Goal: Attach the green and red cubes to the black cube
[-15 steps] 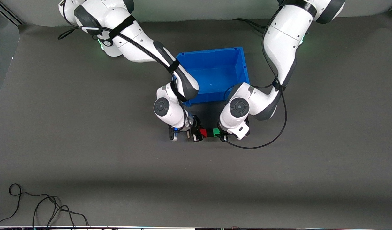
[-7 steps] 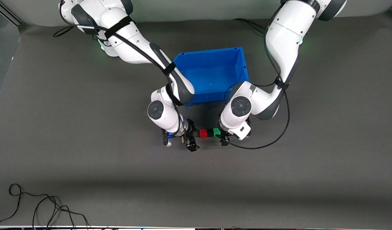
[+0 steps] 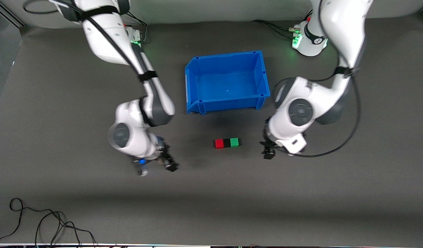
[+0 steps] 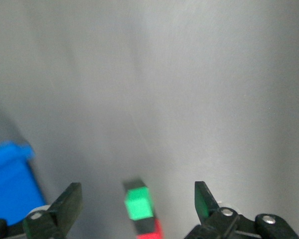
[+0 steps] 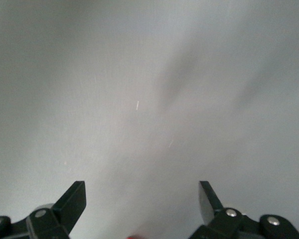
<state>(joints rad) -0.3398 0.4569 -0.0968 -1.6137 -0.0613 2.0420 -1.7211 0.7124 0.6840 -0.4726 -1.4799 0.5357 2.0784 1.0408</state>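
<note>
The red cube [image 3: 218,143], black cube [image 3: 226,143] and green cube [image 3: 234,142] lie in one touching row on the mat, black in the middle. My left gripper [image 3: 268,152] hangs open a short way off the green end, holding nothing. Its wrist view shows the green cube [image 4: 138,203] apart from the open left gripper [image 4: 137,191], with the black cube [image 4: 145,226] and red cube [image 4: 157,230] past it. My right gripper [image 3: 168,164] stands open and empty, well off the red end. In its wrist view the right gripper [image 5: 141,191] faces bare mat.
A blue bin [image 3: 228,57] stands on the table farther from the front camera than the cubes; its corner [image 4: 10,184] shows in the left wrist view. A loose black cable [image 3: 42,224] lies near the front edge at the right arm's end.
Both grippers have opened, let go of the cubes and drawn back toward their own ends of the table. The three cubes stay joined in a row on the mat.
</note>
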